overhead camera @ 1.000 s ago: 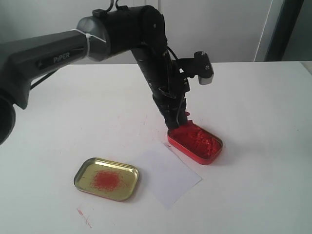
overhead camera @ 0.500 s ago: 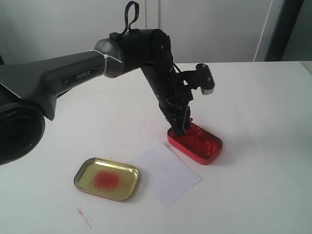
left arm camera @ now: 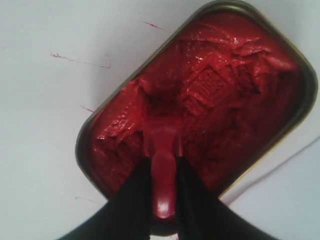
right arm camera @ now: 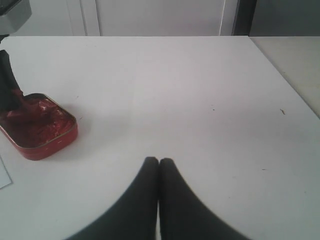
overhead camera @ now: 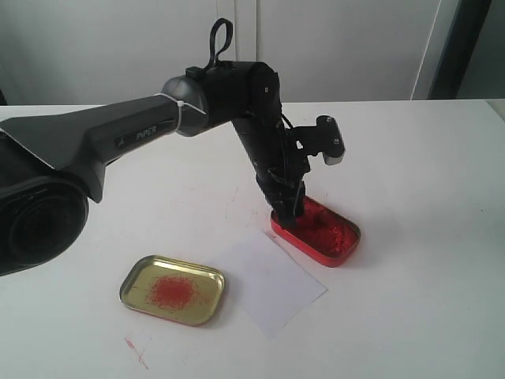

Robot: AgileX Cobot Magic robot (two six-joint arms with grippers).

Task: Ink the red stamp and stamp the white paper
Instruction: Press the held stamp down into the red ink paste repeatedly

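Observation:
My left gripper [left arm camera: 163, 167] is shut on the red stamp [left arm camera: 163, 165], holding its handle while the base presses into the red paste of the rectangular ink tin [left arm camera: 210, 95]. From the exterior view the left gripper [overhead camera: 290, 207] stands at the near-left end of the red tin [overhead camera: 319, 231], and the stamp is hidden behind the fingers there. The white paper [overhead camera: 272, 280] lies flat just in front of the tin, and no imprint shows on it. My right gripper [right arm camera: 159, 162] is shut and empty over bare table, well away from the tin [right arm camera: 37, 127].
A gold tin lid [overhead camera: 172, 288] with a red smudge lies to the left of the paper. Small red marks stain the white table [overhead camera: 410, 158] near its front edge. The left arm [overhead camera: 118, 134] stretches across from the left.
The left arm has shifted slightly to the right and lowered, pushing the stamp deeper into the tin's paste. The paper, lid and tin have not moved.

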